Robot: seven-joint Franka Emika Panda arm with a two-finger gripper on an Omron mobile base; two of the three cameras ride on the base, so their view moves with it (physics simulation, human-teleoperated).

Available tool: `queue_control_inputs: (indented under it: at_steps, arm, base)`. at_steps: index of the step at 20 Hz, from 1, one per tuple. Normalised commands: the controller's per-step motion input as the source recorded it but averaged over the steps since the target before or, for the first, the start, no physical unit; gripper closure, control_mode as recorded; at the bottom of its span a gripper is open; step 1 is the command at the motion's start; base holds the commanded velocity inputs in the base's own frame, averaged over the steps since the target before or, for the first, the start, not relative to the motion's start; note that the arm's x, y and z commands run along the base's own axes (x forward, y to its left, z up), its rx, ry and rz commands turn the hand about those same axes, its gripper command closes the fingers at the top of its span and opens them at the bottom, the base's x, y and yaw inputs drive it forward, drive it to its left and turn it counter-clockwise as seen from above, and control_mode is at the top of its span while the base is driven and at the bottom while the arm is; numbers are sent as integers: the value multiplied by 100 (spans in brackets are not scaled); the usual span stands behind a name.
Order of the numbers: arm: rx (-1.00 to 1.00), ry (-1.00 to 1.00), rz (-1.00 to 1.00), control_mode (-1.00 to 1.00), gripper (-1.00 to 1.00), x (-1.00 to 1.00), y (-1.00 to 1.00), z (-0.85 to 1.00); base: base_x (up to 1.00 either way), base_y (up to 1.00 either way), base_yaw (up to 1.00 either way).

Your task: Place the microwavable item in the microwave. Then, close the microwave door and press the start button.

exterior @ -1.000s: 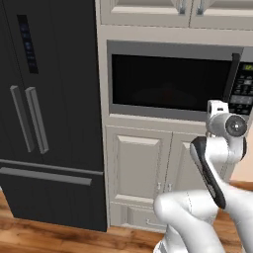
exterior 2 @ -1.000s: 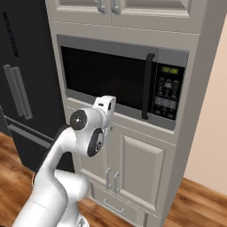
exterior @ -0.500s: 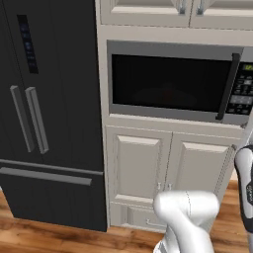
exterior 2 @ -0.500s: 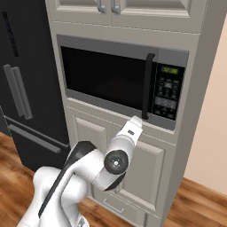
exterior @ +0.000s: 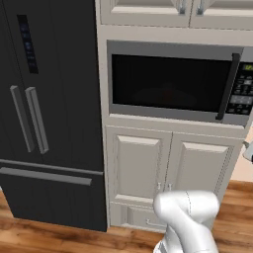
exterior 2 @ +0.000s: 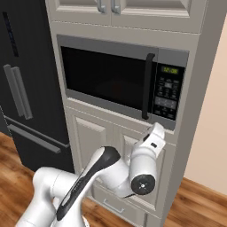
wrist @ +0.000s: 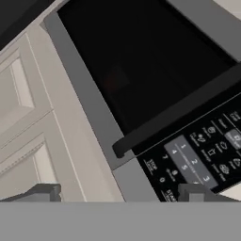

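Observation:
The microwave (exterior: pixel 173 52) (exterior 2: pixel 173 57) sits built into the cream cabinets, and the microwave door (exterior: pixel 170 81) (exterior 2: pixel 104 80) (wrist: pixel 141 61) is shut flat, its dark bar handle (exterior 2: pixel 146 86) (wrist: pixel 179 110) beside the black button panel (exterior 2: pixel 167 95) (wrist: pixel 197 157). Behind the dark glass the microwavable item is only a dim reddish blur (exterior: pixel 168 94) (wrist: pixel 115 80). My gripper (exterior 2: pixel 156 129) (wrist: pixel 121 193) hangs just below the microwave's lower right corner, pointing up at the handle's lower end and the panel. It is open, with nothing between its fingertips (wrist: pixel 44 192).
A tall black fridge (exterior: pixel 49 123) (exterior 2: pixel 22 80) stands to the left. Cream cabinet doors (exterior: pixel 168 168) are under the microwave, with a drawer (exterior: pixel 133 217) lower down. More cabinets (exterior 2: pixel 115 6) are above. A beige wall (exterior 2: pixel 208 133) and wood floor (exterior: pixel 49 239) flank the unit.
My arm has swung down and to the right, from in front of the door's lower part to below the microwave's right corner. The gripper stays open and the door stays shut.

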Motion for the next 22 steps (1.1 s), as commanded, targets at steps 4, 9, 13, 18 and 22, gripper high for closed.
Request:
queue_control_inputs:
  at_steps: [4, 9, 13, 18, 22]
  arm:
    - [7, -1, 0, -100, -100, 30, -25, 0]
    - [7, 0, 0, -100, -100, 41, -19, 5]
    - [5, 0, 0, -100, -100, 45, -18, 2]
    - [5, 0, 0, -100, -100, 43, -25, 0]
    - [6, 3, 0, -100, -100, 44, -31, 0]
  base:
    - [0, 0, 0]
    - [0, 0, 0]
    - [0, 0, 0]
    - [0, 0, 0]
    - [0, 0, 0]
